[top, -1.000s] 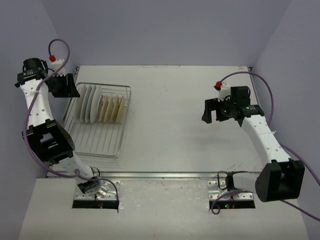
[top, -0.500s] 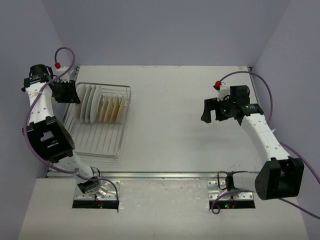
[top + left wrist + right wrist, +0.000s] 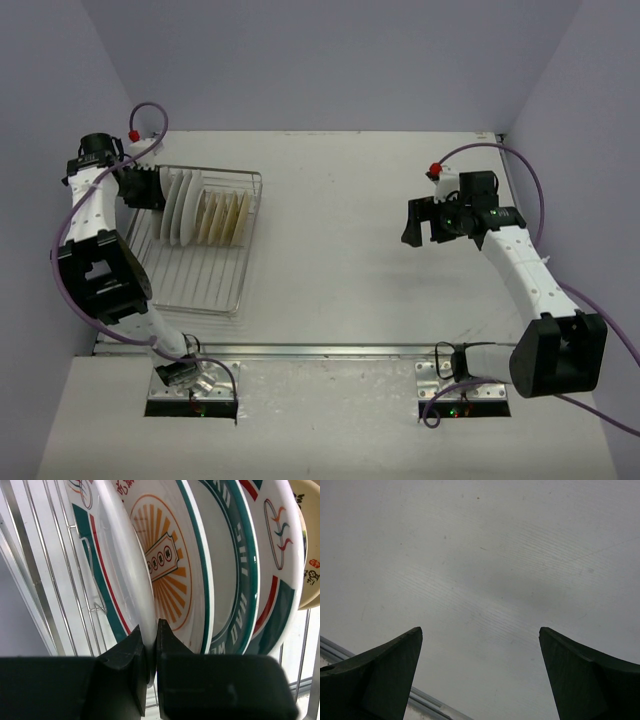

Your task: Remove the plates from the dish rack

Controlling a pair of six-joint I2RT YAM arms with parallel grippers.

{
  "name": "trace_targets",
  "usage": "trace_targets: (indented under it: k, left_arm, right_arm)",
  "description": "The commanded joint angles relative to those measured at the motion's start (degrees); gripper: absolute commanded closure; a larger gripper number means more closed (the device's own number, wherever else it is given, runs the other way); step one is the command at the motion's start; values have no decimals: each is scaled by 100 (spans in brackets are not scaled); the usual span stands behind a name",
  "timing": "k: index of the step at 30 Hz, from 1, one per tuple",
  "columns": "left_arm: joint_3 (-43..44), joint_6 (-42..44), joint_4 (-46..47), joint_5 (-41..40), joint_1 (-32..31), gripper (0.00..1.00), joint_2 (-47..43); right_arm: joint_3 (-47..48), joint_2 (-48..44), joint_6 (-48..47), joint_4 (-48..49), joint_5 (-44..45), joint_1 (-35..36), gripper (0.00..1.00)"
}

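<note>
None of the plates (image 3: 200, 210) have been taken out yet; all are stood in the rack (image 3: 200, 280). The end plate (image 3: 102, 575) is pinched at its rim by the left gripper (image 3: 150, 632). The right gripper (image 3: 480, 637) is held open over bare table (image 3: 485, 555).

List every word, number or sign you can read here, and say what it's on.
Nothing reads cleanly enough to quote.
First plate, clamped by the left gripper: part of a red emblem, cut off.
Sunburst plate: red Chinese characters in a banner and at the top, too skewed.
Teal-band plate: white capitals, foreshortened, unreadable.
Swirl plate: red and blue swirl emblem, no letters.
Tan plate: tiny dark marks, blurred.
</note>
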Motion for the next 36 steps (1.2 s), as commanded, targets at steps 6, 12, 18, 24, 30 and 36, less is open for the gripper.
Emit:
trace_targets:
  k: [6, 12, 18, 24, 30, 36]
  left_arm:
    - [827, -59, -346, 736, 77, 100, 139]
    - [1762, -141, -936, 1270, 236, 100, 281]
    - [3305, -158, -1709, 1835, 447, 100, 624]
    - [4224, -18, -1760, 1791, 400, 100, 322]
    - [2817, 1304, -489, 3, -922, 100, -1348]
    - [613, 2668, 892, -1834, -3310, 100, -2833]
  right_arm:
    - [281, -19, 40, -39, -326, 23, 1]
    - [369, -37, 75, -111, -503, 23, 1]
    - [497, -102, 192, -176, -645, 23, 1]
    - [775, -232, 419, -283, -670, 23, 1]
    - [1248, -396, 847, -295, -733, 23, 1]
    - [1875, -294, 1273, -449, -1557, 14, 1]
